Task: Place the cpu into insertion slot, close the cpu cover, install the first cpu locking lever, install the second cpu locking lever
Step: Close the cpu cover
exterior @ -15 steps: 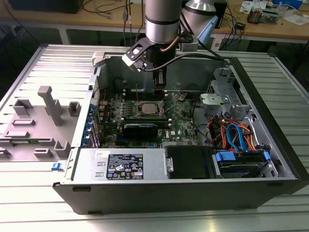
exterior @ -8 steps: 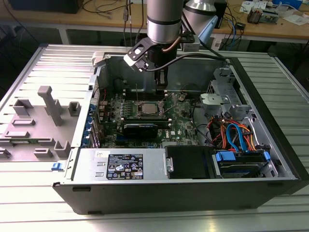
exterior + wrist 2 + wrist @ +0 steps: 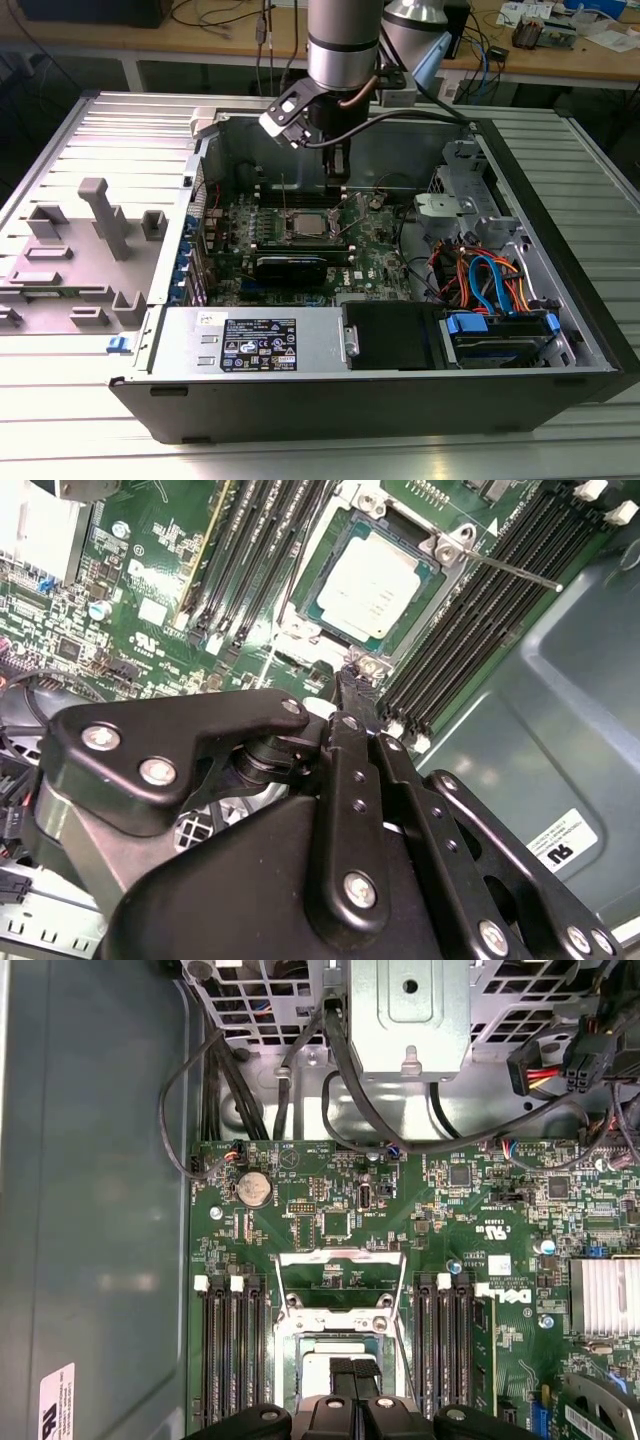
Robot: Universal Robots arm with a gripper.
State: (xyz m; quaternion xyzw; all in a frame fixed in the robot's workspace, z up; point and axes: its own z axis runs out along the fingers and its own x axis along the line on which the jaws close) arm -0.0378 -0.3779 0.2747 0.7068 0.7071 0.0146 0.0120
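1. In the computer case (image 3: 560, 330), the claw (image 3: 352, 678) is held closed and empty just beside the socket (image 3: 300, 630); the chip (image 3: 368, 585) is seated there.
2. The chip could be knocked askew by a lower claw; the seemingly raised cover (image 3: 340, 1256) could be snagged.
3. In the first wrist view the chip's edge is hidden by the claw; the thin lever (image 3: 505, 568) is hardly traced.

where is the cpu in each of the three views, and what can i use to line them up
Exterior view: the cpu lies in the socket at mid-motherboard, close by the gripper tip.
Second wrist view: the cpu lies in the socket, just beyond the gripper tip.
First wrist view: the cpu is partly hidden by the gripper.
Shared landmark: the black memory slots flank the socket.
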